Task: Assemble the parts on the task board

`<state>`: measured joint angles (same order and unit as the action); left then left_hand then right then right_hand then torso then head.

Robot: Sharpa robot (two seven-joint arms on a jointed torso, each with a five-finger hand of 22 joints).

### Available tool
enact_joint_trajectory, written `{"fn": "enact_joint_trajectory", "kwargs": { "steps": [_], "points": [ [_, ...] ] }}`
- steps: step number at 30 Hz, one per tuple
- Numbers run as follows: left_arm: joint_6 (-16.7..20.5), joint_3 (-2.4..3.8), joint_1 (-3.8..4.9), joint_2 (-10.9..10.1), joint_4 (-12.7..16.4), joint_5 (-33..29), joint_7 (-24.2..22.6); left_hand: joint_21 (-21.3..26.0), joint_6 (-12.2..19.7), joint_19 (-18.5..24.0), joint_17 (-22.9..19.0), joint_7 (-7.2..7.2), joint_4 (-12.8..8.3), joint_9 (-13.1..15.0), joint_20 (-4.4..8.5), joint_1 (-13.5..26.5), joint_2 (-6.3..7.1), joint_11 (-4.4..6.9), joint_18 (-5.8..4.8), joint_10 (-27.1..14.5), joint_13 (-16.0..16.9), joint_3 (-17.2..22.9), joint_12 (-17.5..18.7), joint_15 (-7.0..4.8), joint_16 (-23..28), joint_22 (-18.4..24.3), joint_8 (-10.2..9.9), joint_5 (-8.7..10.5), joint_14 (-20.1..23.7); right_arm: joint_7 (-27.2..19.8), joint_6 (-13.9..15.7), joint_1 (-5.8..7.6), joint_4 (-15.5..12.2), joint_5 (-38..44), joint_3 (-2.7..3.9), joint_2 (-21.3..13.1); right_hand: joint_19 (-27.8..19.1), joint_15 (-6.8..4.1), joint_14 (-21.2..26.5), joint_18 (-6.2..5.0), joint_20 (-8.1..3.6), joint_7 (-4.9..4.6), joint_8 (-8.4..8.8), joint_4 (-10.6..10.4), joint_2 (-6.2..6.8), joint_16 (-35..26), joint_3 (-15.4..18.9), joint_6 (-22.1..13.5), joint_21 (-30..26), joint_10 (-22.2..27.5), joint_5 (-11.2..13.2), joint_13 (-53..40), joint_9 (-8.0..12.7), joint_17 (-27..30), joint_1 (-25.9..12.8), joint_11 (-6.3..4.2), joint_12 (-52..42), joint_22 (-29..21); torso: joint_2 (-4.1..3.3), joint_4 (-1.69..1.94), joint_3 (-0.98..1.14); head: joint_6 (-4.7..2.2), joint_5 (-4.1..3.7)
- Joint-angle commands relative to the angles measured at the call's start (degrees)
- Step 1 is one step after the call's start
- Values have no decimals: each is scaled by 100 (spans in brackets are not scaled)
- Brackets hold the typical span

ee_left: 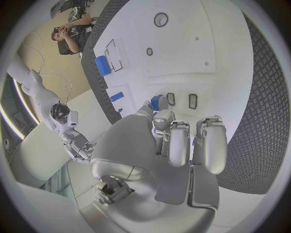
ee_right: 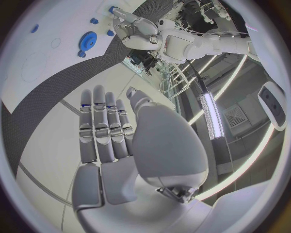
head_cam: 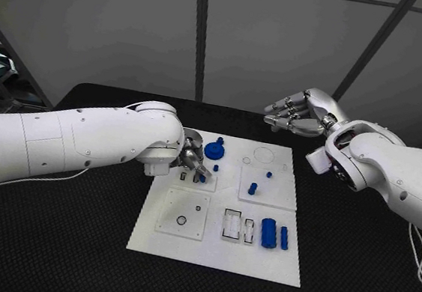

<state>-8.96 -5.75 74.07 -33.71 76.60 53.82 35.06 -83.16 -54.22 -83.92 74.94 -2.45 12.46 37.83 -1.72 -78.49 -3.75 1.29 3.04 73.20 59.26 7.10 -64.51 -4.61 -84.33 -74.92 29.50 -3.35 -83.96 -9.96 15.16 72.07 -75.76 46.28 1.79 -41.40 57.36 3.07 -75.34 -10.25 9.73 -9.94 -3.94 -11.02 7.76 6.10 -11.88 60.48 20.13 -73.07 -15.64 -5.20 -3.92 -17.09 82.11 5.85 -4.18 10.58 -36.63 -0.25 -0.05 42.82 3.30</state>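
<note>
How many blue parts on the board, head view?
At least 7 visible: gear, small part at the left fingertips, small peg, peg, peg, thick cylinder and thin rod at the near right. The left hand may hide more.

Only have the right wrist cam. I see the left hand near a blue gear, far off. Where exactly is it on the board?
Observer: In the head view, the left hand is down over the far left part of the task board, just on the near side of the blue gear.
Operator: Holding anything?
Observer: The left wrist view shows a small blue part right at its fingertips. I cannot tell whether it is gripped.
Operator: What's at the board's near end?
Observer: A larger blue cylinder and a thinner blue cylinder lie side by side at the near right, next to rectangular slots.
</note>
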Motion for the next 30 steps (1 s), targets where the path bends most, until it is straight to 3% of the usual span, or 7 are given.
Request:
{"fn": "enact_joint_trajectory", "kwargs": {
  "steps": [1,2,3,9,13,24,30],
  "points": [
    [-24,-8,-9,-38,39,32,-16,-25,74,-86,988,5,-38,91,56,-115,130,61,-51,-4,-13,660,52,-26,15,-278,-14,-47,-430,-32,14,13,8,7,4,8,-8,24,29,-15,39,-12,0,24,-6,-39,-18,28,-32,21,-24,8,-2,8,-44,15,39,-9,-1,0,1,-1,5],
    [0,-8,-9,-54,54,31,-28,-25,90,-87,989,13,-60,119,49,-119,226,56,-54,0,-12,882,56,-33,16,-282,-10,-47,-431,-33,13,13,12,7,4,9,-8,24,29,-15,39,-12,0,24,-6,-39,-18,28,-32,21,-24,8,-2,8,-44,15,39,-9,-2,1,0,0,5],
    [22,-8,-9,-68,68,30,-39,-22,94,-88,993,-53,-39,208,70,-3,434,44,-49,12,-21,1552,78,-12,16,-288,24,-32,-432,-33,12,13,15,7,4,10,-8,24,29,-15,39,-12,0,24,-6,-39,-18,28,-32,21,-24,8,-2,8,-44,15,39,-9,-2,1,0,0,5],
    [262,-3,-10,-207,201,-27,-119,-15,149,-94,1002,2,-290,481,18,543,1013,50,-61,87,-15,2926,62,-6,18,-307,146,-17,-436,-33,6,13,37,7,4,9,-17,30,35,-14,43,-18,4,23,-2,-55,-18,18,-43,35,-30,17,0,17,-53,22,42,-14,1,8,3,8,12],
    [433,-1,-11,-316,308,-46,-170,-12,145,-97,1005,-4,-449,582,31,734,1090,32,-55,95,-37,3297,79,-26,19,-316,198,-27,-437,-33,3,13,47,7,4,1,-20,34,39,-14,46,-21,5,22,1,-62,-17,14,-47,41,-30,21,1,21,-60,26,43,-16,1,12,5,11,24],
    [1021,-4,-22,-567,604,-22,-340,-48,142,-133,1013,7,-700,693,39,916,1212,42,-69,138,-34,3661,70,-37,15,-394,240,-93,-440,-39,-4,12,67,7,4,-21,-24,37,41,-13,48,-25,7,19,1,-69,-15,10,-52,47,-31,24,1,24,-69,29,43,-19,3,17,12,19,75],
    [1367,-8,-90,-665,770,284,-391,-99,122,-176,1018,11,-798,743,46,1005,1267,50,-87,184,-3,3795,37,-44,12,-485,264,-215,-443,-55,17,12,76,7,4,-33,-24,37,41,-13,48,-25,7,19,1,-69,-15,10,-52,47,-31,24,1,24,-69,29,43,-19,11,52,54,40,87]
  ]
}}
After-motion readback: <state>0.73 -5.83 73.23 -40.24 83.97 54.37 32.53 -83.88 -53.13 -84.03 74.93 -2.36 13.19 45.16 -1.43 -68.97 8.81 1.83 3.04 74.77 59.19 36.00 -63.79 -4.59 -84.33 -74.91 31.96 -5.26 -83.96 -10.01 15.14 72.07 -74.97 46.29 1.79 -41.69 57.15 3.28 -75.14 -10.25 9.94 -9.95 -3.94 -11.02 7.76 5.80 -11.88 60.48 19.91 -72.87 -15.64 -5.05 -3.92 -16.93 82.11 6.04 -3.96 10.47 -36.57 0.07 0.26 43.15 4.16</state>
